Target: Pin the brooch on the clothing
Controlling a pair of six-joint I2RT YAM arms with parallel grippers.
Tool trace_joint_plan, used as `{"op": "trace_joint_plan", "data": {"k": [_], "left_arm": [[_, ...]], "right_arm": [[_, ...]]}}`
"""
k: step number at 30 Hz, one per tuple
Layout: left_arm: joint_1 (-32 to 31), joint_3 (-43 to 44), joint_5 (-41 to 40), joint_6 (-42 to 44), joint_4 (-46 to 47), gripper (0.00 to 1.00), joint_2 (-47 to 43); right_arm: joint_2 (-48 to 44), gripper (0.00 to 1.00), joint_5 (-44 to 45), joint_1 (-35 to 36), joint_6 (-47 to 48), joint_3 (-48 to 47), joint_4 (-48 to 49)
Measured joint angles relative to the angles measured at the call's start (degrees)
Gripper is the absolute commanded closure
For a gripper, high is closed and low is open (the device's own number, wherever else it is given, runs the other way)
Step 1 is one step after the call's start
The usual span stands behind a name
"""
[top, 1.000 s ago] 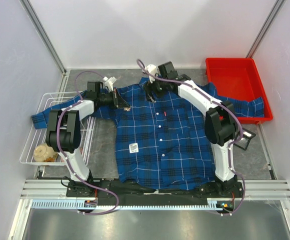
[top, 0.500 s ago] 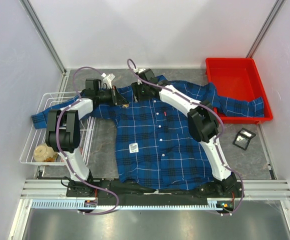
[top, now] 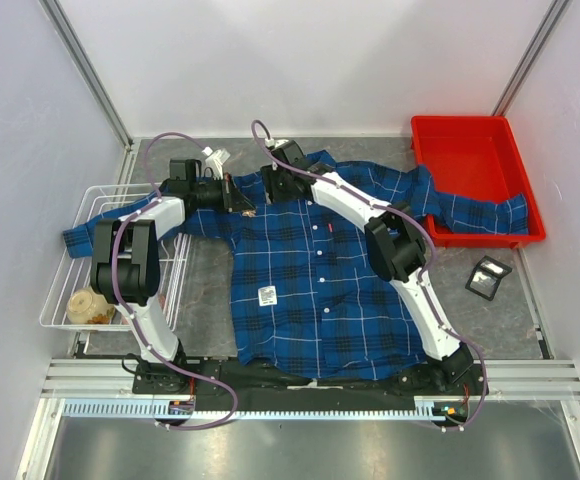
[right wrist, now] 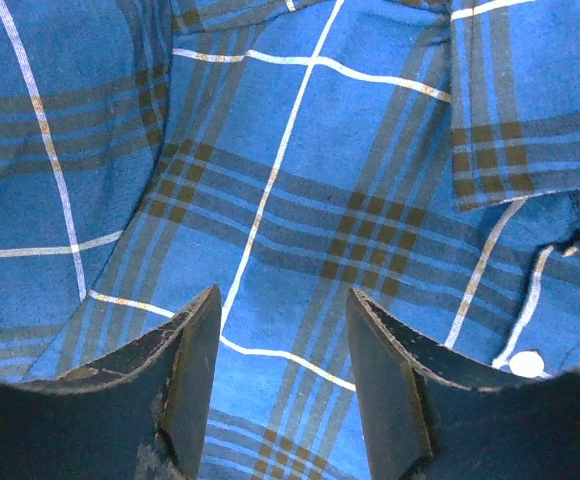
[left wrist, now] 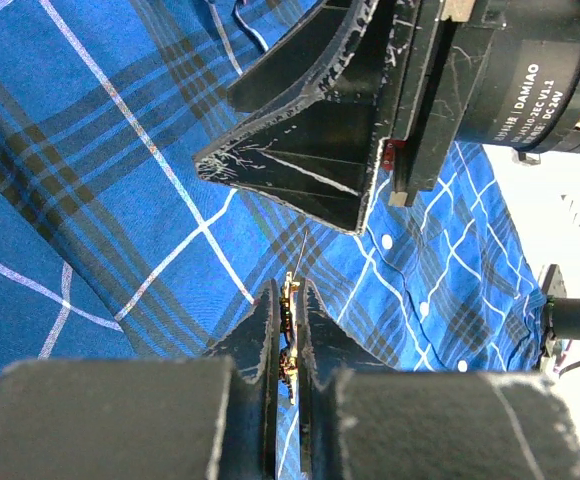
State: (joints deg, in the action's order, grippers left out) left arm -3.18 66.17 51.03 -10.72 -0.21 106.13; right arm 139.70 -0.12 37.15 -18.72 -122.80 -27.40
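The clothing (top: 320, 290), a blue-and-black plaid shirt, lies spread flat on the table with its collar at the far side. My left gripper (top: 242, 200) hovers at the shirt's left shoulder and is shut on the brooch (left wrist: 290, 322), a thin gold piece held edge-on between the pads, its pin pointing at the fabric (left wrist: 90, 180). My right gripper (top: 272, 184) stands just right of it, near the collar. It is open over plaid cloth (right wrist: 300, 180) with nothing between its fingers (right wrist: 195, 350). In the left wrist view the right gripper's black fingers (left wrist: 310, 150) hang close above the brooch.
A red bin (top: 475, 135) at the back right holds the end of one sleeve. The other sleeve lies over a white wire basket (top: 65, 290) containing a beige object (top: 88, 305). A small black square item (top: 489, 277) lies right of the shirt. A white label (top: 267, 295) sits on the shirt front.
My right arm has swung left from the collar to the left shoulder, beside the left gripper, and its jaws have narrowed somewhat. The left gripper has stayed put, holding the brooch.
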Motion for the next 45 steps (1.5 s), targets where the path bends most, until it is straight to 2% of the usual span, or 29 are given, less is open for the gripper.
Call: {"op": "trace_joint_plan", "data": {"k": [7,10,13,14,18,19,20,28,37,45], "left_arm": [[0.0,0.0,-0.2,0.5,-0.1,0.98,0.1],[0.0,0.0,-0.4,0.5,-0.2,0.98,0.4],[0.0,0.0,-1.0,0.5,-0.1,0.98,1.1],[0.0,0.0,-1.3,0.5,-0.2,0.98,1.5],[0.0,0.7,-1.6,0.7,-1.4,0.98,3.1],[0.0,1.0,-1.6,0.8,-1.8,0.98,3.5],[0.0,1.3,-1.6,1.0,-2.3,0.98,3.8],[0.0,7.5,-0.7,2.5,-7.2,0.98,7.4],[0.0,10.4,1.9,2.4,-7.5,0.98,9.4],[0.5,12.5,2.2,1.6,-7.6,0.98,11.2]], "right_arm": [[1.9,0.43,0.0,0.2,-0.2,-1.4,0.9],[3.0,0.48,0.0,0.3,-0.2,-1.7,1.1],[4.3,0.61,0.0,0.3,-0.2,-1.7,1.2],[4.6,0.69,-0.1,0.3,-0.3,-1.7,1.2],[4.8,0.88,-1.0,0.3,-0.6,-1.9,1.3],[4.8,0.97,-1.3,0.2,-0.6,-1.9,1.3],[4.8,1.0,-1.5,0.2,-0.6,-1.9,1.3],[4.8,1.0,-6.0,-1.4,-0.6,-1.8,2.6],[3.4,1.0,-17.6,-5.0,-2.7,2.9,9.4],[1.6,1.0,-23.6,-6.7,-5.2,7.1,14.6]]}}
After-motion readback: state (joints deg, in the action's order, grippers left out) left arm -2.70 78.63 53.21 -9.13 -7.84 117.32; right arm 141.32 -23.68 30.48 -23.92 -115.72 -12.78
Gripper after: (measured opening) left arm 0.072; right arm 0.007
